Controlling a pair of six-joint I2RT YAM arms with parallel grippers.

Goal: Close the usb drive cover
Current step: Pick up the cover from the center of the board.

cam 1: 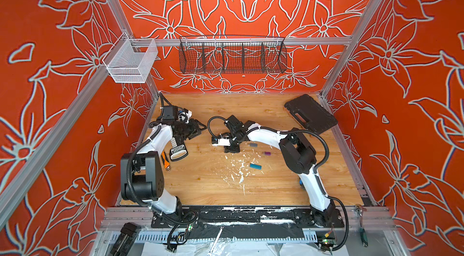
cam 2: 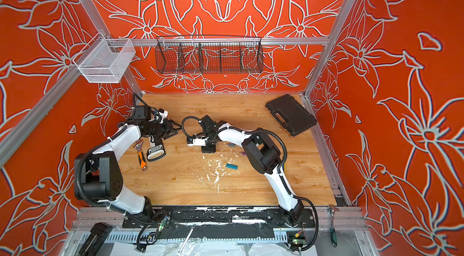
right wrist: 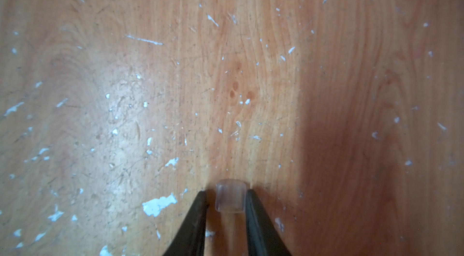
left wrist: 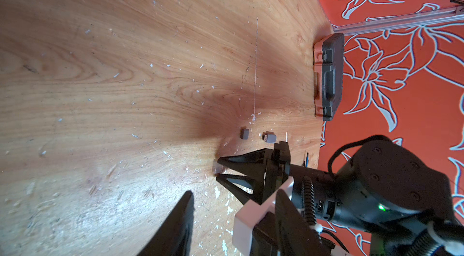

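A small clear usb drive cover (right wrist: 230, 197) lies on the wooden table between the fingertips of my right gripper (right wrist: 226, 192). One finger (right wrist: 251, 207) is almost touching it and a slim gap shows at the other. In both top views my right gripper (cam 1: 231, 150) points down at the table's middle and hides the cover. To its right lie a grey usb drive (cam 1: 252, 145), a purple one (cam 1: 266, 153) and a blue one (cam 1: 255, 166). The left wrist view shows the grey drive (left wrist: 269, 137) with its plug bare and a grey cap (left wrist: 244, 133) beside it. My left gripper (cam 1: 199, 129) hovers open and empty to the left.
A black tool case (cam 1: 310, 114) lies at the back right corner. Under my left arm lie a black-and-white hand tool (cam 1: 177, 151) and an orange-handled wrench (cam 1: 164, 161). White flecks (cam 1: 238, 169) mark the table's middle. A black wire basket (cam 1: 232, 55) hangs on the back wall.
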